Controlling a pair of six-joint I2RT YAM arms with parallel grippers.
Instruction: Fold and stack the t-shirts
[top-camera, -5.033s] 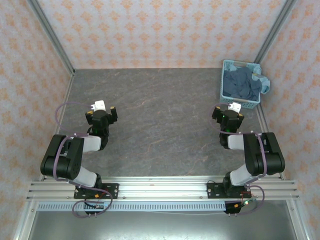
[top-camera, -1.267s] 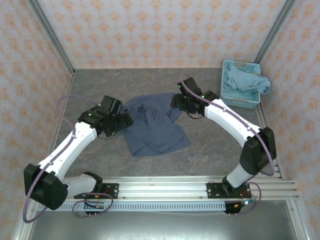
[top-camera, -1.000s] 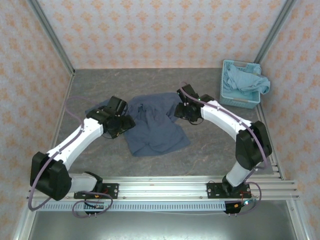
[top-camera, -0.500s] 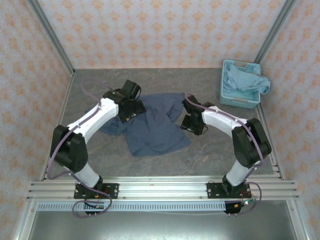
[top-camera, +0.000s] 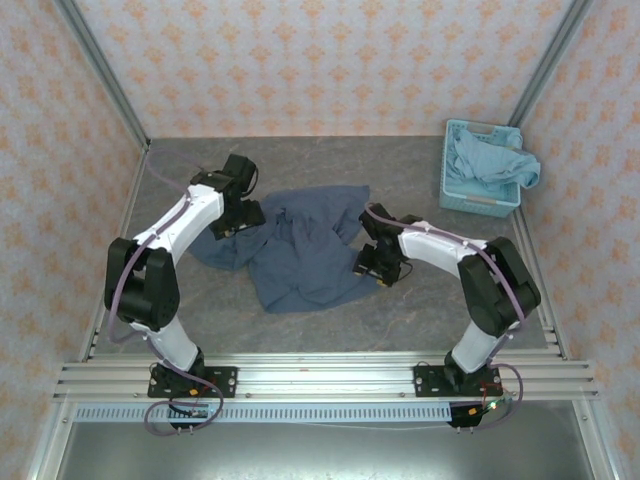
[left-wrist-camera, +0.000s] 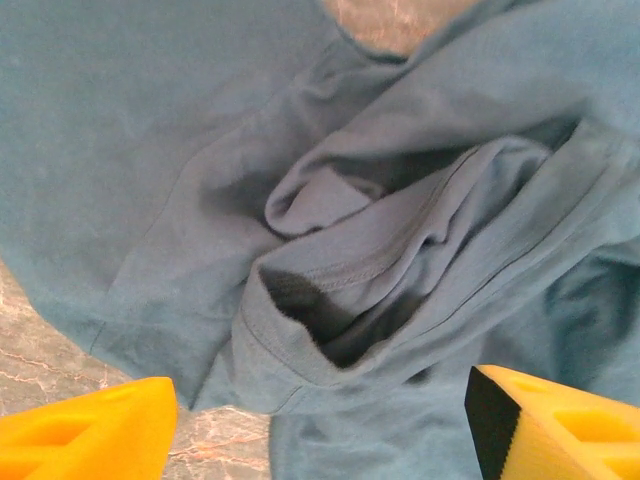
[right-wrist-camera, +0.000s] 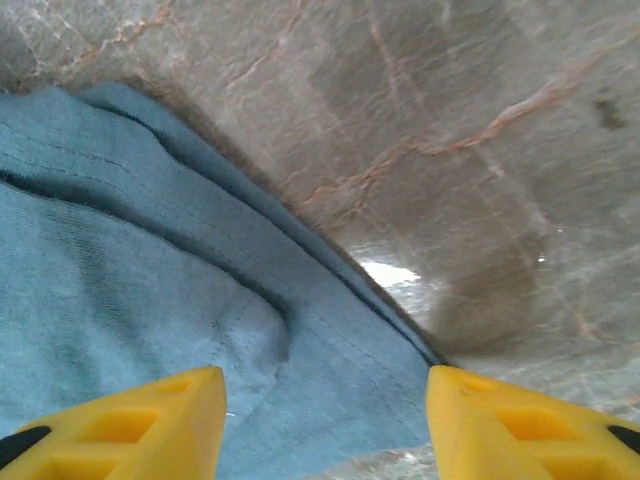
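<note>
A dark slate-blue t-shirt (top-camera: 305, 255) lies crumpled and partly spread on the grey table. My left gripper (top-camera: 240, 213) hovers over its back left part. In the left wrist view the left gripper (left-wrist-camera: 320, 440) stands open above a gaping sleeve opening (left-wrist-camera: 310, 320), with nothing between its yellow fingertips (left-wrist-camera: 85, 430). My right gripper (top-camera: 375, 265) is at the shirt's right edge. There the right gripper (right-wrist-camera: 320, 430) is open, and the shirt's edge (right-wrist-camera: 330, 330) lies flat between its jaws, not gripped. A lighter aqua-blue t-shirt (top-camera: 490, 163) sits bunched in the basket.
The light-blue lattice basket (top-camera: 452, 190) stands at the back right corner, against the right wall. Patterned walls close in the table on three sides. Bare marbled table (top-camera: 430, 300) shows around the shirt, and the metal rail with both arm bases runs along the near edge.
The left gripper has swung from the shirt's left side up to its back left part. The right gripper has slid nearer along the right edge. The shirt's left part still lies spread to the left.
</note>
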